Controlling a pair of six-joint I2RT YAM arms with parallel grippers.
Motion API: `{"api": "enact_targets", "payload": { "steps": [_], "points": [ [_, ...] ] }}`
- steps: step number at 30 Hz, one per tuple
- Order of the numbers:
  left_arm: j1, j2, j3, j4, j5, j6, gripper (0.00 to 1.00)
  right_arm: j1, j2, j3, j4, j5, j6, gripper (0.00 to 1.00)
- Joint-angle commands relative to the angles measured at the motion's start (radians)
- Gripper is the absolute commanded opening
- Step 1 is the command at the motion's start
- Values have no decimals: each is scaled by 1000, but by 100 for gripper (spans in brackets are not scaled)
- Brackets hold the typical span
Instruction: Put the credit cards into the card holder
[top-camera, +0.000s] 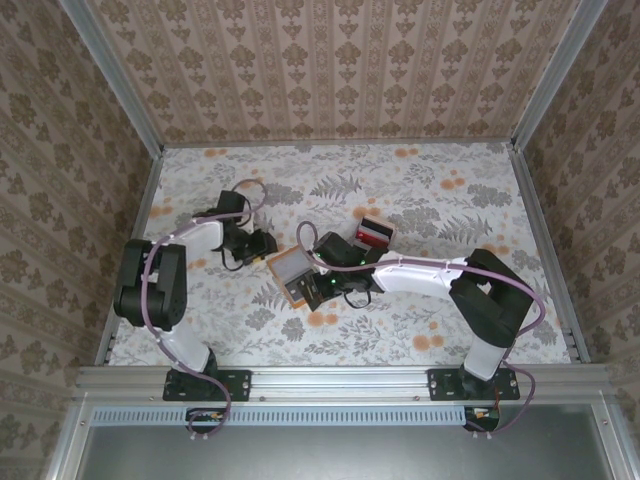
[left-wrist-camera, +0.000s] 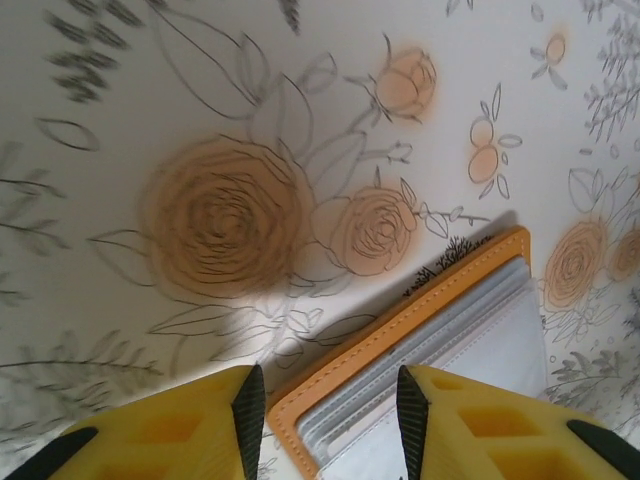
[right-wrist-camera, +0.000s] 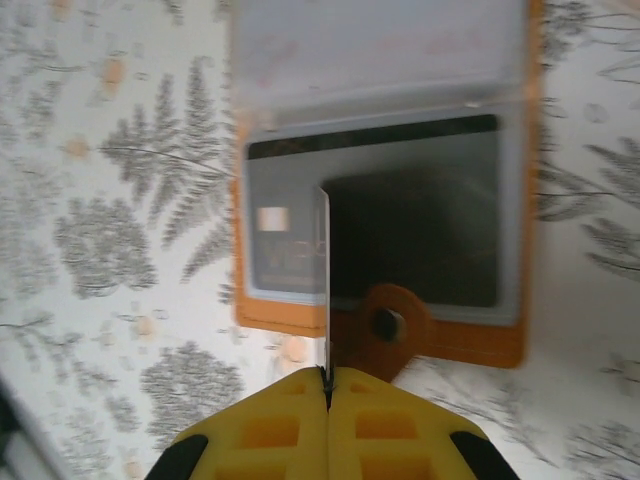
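The card holder (top-camera: 289, 273) lies open on the table, orange outside and grey inside. In the right wrist view its clear pocket holds a dark credit card (right-wrist-camera: 420, 240), and the orange snap tab (right-wrist-camera: 385, 325) points towards me. My right gripper (right-wrist-camera: 327, 378) is shut on a thin credit card (right-wrist-camera: 325, 290), held edge-on just above the holder's near edge. My left gripper (left-wrist-camera: 330, 420) is open, and its fingers straddle a corner of the card holder (left-wrist-camera: 400, 330) without pinching it. In the top view the left gripper (top-camera: 262, 243) sits at the holder's left side and the right gripper (top-camera: 325, 283) at its right.
A grey slotted rack (top-camera: 373, 233) with red cards in it stands behind the right arm's wrist. The floral tablecloth (top-camera: 430, 190) covers the table. Patterned walls close in the back and both sides.
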Motion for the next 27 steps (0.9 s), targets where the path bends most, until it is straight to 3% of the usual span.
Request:
{"api": "enact_targets", "payload": {
  "steps": [1, 15, 22, 27],
  "points": [
    [-40, 24, 14, 12, 19, 24, 42, -21, -3, 21, -105, 124, -67, 0],
    [-146, -90, -109, -40, -24, -29, 40, -136, -76, -18, -120, 167, -119, 0],
    [-228, -235, -255, -20, -37, -137, 38, -168, -84, -41, -48, 44, -64, 0],
    [-226, -304, -252, -43, -75, -160, 38, -187, -124, -73, 56, -102, 8, 0]
  ]
}}
